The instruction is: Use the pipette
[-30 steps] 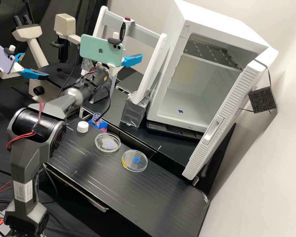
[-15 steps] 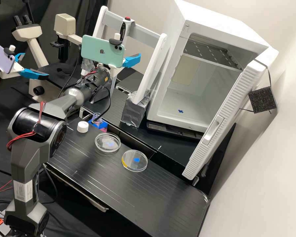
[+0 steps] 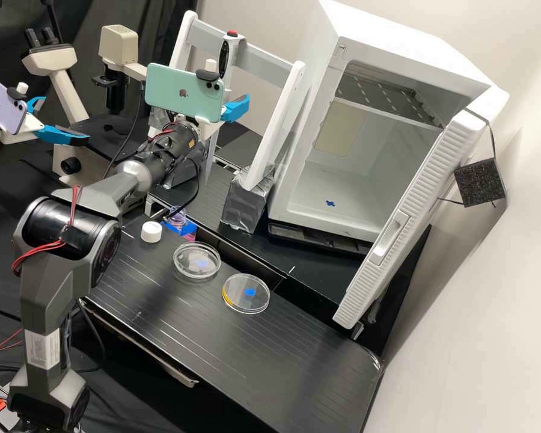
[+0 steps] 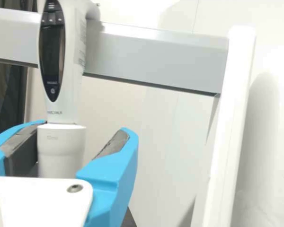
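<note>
The tool is wide open and has hold of nothing; the white barrel of the pipette stands between its fingers in the wrist view. One pad is right against or just beside the barrel, I cannot tell which; the other pad is well off it. The step looks to be taking the pipette from the rack, where it hangs upright at the crossbar. Best to centre the tool first, so that both pads meet the barrel together and don't shove it askew, then close squarely and lift it clear before drawing away. On the tabletop, the bottle, cap and two dishes call for a high carry.
</note>
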### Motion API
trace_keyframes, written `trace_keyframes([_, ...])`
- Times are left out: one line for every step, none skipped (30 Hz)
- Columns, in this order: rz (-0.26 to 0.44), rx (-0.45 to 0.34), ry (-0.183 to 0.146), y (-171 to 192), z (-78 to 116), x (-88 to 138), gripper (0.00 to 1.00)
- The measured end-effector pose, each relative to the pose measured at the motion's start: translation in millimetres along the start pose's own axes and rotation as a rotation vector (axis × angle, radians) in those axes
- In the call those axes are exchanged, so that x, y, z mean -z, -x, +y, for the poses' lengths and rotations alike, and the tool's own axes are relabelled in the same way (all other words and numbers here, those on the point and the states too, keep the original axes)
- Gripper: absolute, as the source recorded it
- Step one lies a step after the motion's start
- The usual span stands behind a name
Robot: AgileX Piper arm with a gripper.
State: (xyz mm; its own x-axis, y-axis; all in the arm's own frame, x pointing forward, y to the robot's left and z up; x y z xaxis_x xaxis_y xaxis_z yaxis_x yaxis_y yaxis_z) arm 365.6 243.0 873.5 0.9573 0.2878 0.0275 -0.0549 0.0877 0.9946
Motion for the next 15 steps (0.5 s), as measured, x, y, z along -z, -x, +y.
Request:
trace_keyframes([0.002, 0.001, -0.001, 0.1, -0.5, 0.7, 0.00])
trace_keyframes([0.003, 0.002, -0.001, 0.2, -0.9, 1.2, 0.00])
trace_keyframes([0.004, 0.004, -0.001, 0.2, -1.3, 1.8, 0.00])
trace_keyframes([0.006, 0.005, 0.000, 0.3, -1.8, 2.4, 0.00])
trace_keyframes([0.008, 0.006, -0.001, 0.4, -2.3, 3.1, 0.00])
trace_keyframes([0.010, 0.008, 0.006, 0.5, -2.8, 3.8, 0.00])
trace_keyframes([0.011, 0.009, 0.009, 0.6, -3.3, 4.3, 0.00])
trace_keyframes([0.010, 0.009, 0.014, 0.7, -3.7, 4.8, 0.00])
trace_keyframes([0.013, 0.012, 0.016, 1.0, -4.8, 6.3, 0.00])
trace_keyframes([0.014, 0.013, 0.018, 1.1, -5.3, 6.8, 0.00])
trace_keyframes([0.017, 0.015, 0.016, 1.2, -6.0, 7.8, 0.00])
trace_keyframes([0.016, 0.015, 0.011, 1.3, -6.4, 8.2, 0.00])
trace_keyframes([0.016, 0.015, 0.011, 1.3, -6.4, 8.2, 0.00])
trace_keyframes([0.016, 0.015, 0.011, 1.3, -6.4, 8.2, 0.00])
trace_keyframes([0.018, 0.012, 0.010, 1.5, -5.2, 9.1, 0.00])
